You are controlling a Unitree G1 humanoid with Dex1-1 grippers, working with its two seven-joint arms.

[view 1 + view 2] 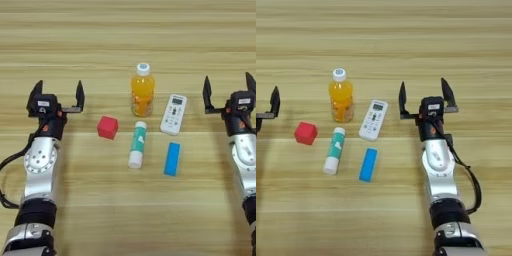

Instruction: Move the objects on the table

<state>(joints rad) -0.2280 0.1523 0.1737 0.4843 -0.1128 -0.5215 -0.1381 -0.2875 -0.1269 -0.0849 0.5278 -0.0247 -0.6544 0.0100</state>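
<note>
Right gripper (pixel 425 98) has its fingers spread wide and empty, just right of the white remote (pixel 372 119); left gripper (pixel 56 95) likewise spread, well left of it. Orange juice bottle (pixel 142 90) stands just left of the remote; red cube (pixel 107 127), tube (pixel 137 144) and blue bar (pixel 172 158) lie lower-left of it. Risk: reaching past the remote likely topples the bottle.

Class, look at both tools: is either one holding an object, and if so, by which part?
Nothing is held. The left tool and right tool are both open, resting at the sides of the table, apart from the bottle and the other objects.
</note>
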